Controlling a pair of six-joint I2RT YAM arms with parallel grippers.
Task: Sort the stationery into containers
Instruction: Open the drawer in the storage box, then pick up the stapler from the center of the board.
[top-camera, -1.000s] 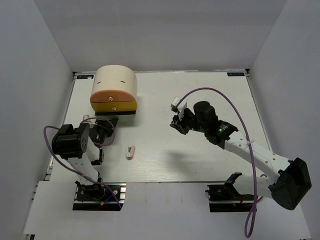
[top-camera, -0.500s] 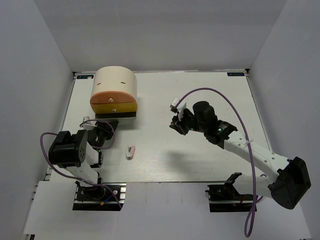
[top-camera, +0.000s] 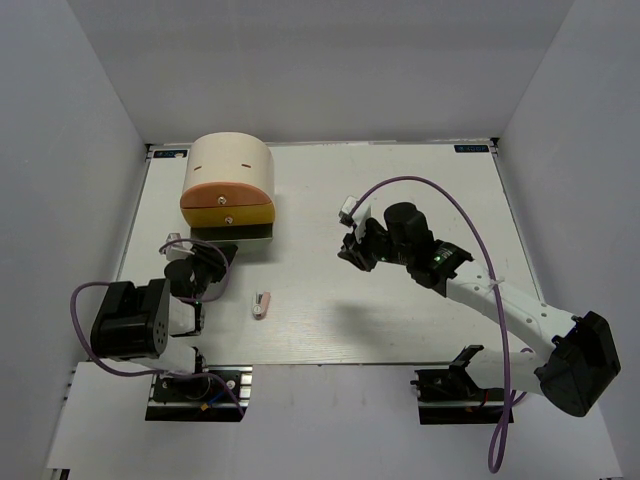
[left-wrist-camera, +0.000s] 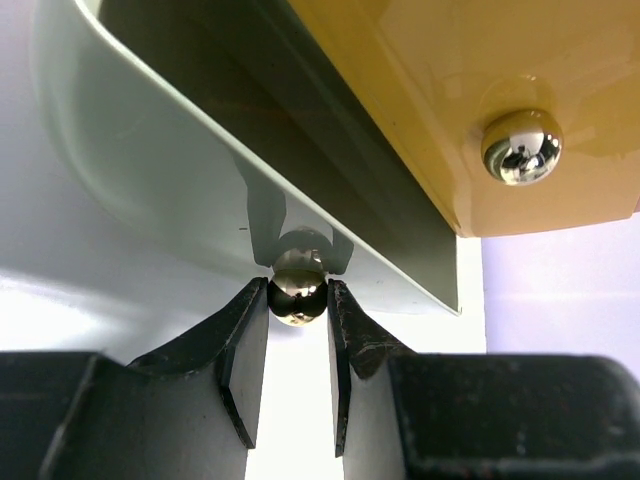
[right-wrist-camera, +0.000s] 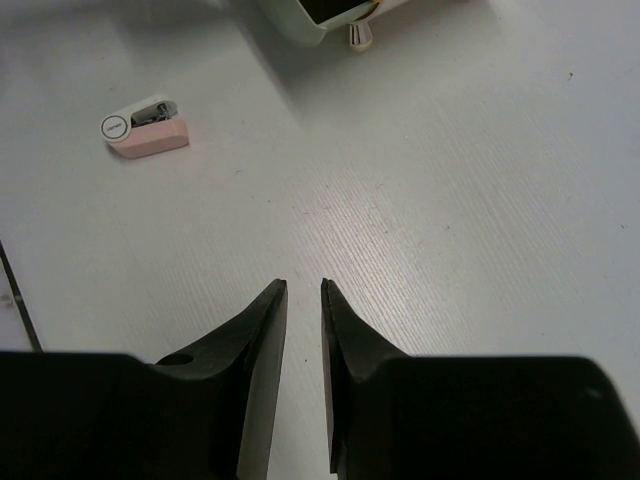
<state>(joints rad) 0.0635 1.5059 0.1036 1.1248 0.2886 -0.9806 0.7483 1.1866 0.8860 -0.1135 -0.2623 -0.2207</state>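
The cream cylindrical box (top-camera: 230, 158) stands at the back left with an orange drawer (top-camera: 228, 191) above a yellow drawer (top-camera: 232, 212). Below them is a pale green drawer (left-wrist-camera: 170, 170), open a little and dark inside. My left gripper (top-camera: 220, 250) is shut on that drawer's small metal knob (left-wrist-camera: 297, 283), under the yellow drawer (left-wrist-camera: 440, 90). A stubby white-pink piece (top-camera: 262, 304) lies flat on the table and also shows in the right wrist view (right-wrist-camera: 146, 128). My right gripper (top-camera: 350, 252) hovers over bare table mid-table, almost shut with a thin gap and empty (right-wrist-camera: 303, 290). No highlighters or sticks are clearly in view.
The white table (top-camera: 400, 300) is walled in by grey panels on three sides. The corner of the open drawer (right-wrist-camera: 320, 15) shows at the top of the right wrist view. Both arm bases stand at the near edge.
My left arm's elbow has swung back toward the near-left edge while its gripper stays on the knob, a little nearer me. The right gripper has shifted slightly.
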